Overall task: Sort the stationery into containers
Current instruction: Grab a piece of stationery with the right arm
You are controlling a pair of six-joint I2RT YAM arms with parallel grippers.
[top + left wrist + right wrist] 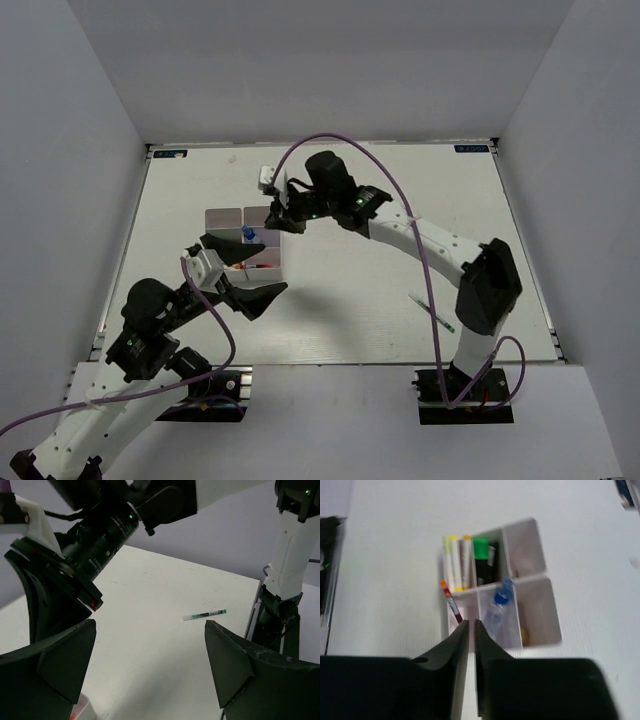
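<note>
The white divided tray [226, 219] sits left of the table's centre. In the right wrist view, the tray [532, 540] holds a green-capped black highlighter [481, 560], yellow-capped pens [451, 562], a clear blue-capped tube [500, 602] and a small yellow item [525, 636]. A red pen with an orange tip [451, 601] leans at its left edge. My right gripper [471, 623] hovers above the tray, jaws almost together, with nothing visible between them. My left gripper [240, 270] is open and empty at the tray's near side. A white pen with a green tip [432, 312] lies apart at the right, also in the left wrist view [204, 614].
The right arm [420, 235] arches over the table's middle, and its wrist fills the upper left of the left wrist view [100, 530]. The right arm's base post [290, 555] stands on the near side of the green-tipped pen. Grey walls enclose the table on three sides.
</note>
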